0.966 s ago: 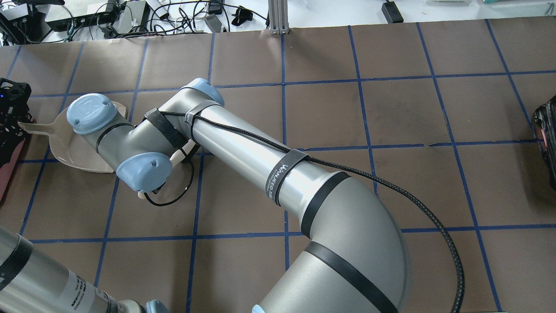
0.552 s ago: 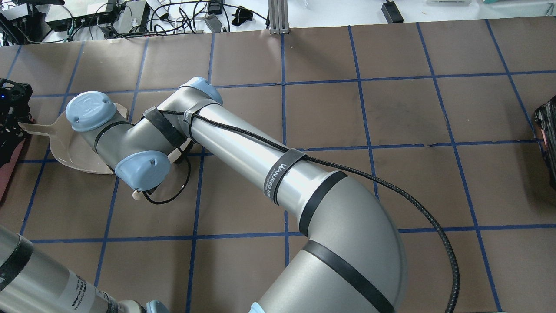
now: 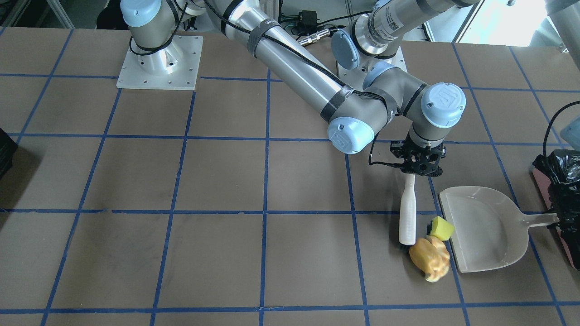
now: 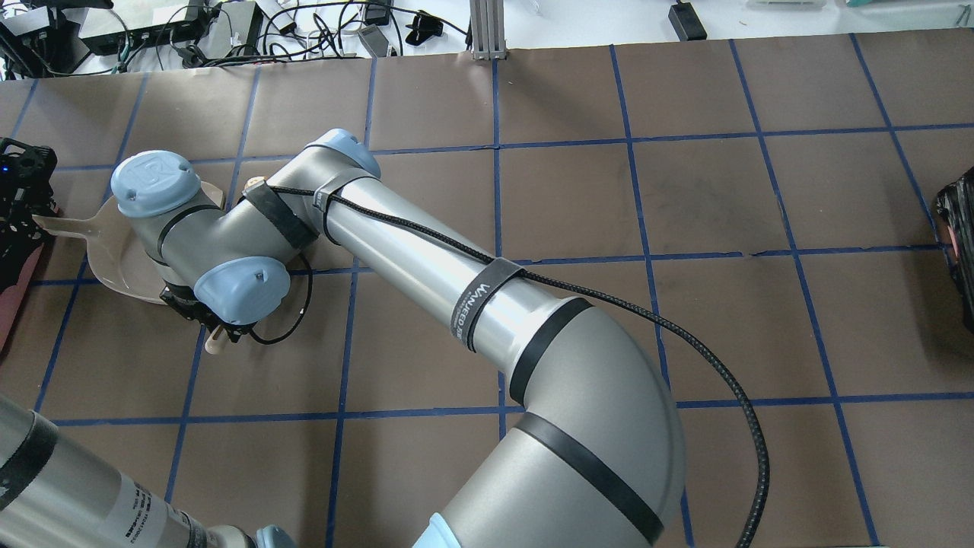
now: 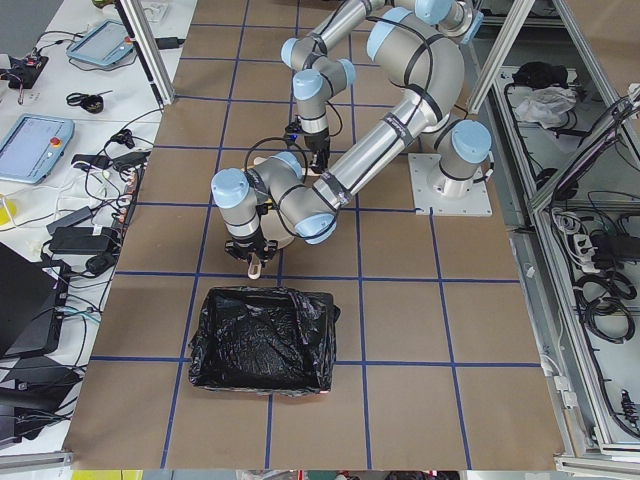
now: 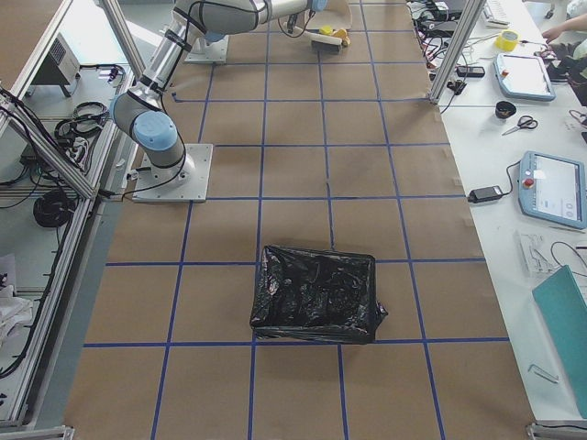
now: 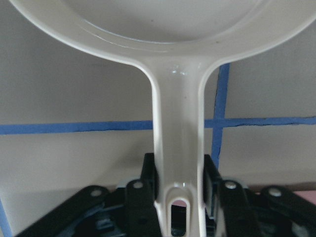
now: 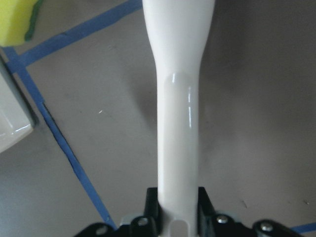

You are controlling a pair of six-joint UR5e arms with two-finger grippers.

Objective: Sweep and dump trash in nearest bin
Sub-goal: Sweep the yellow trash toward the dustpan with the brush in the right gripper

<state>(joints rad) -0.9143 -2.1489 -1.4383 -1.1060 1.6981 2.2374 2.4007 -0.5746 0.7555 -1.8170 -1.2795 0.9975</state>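
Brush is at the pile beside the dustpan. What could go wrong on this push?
1. The golden-brown potato-like lump lies at the end corner of the beige plastic dustpan's lip. Pushed by the white plastic brush, it may slip round that corner instead of going in.
2. The left pincer grips only the tip of the pan's handle, so a sideways push may swivel the pan.

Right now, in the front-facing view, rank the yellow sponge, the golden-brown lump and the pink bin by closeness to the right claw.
From the right claw, gripping the white brush:
1. Yellow sponge, at the lip of the dustpan.
2. Golden-brown lump, by the brush head, nearer the camera.
3. Pink bin, at the view's right edge.
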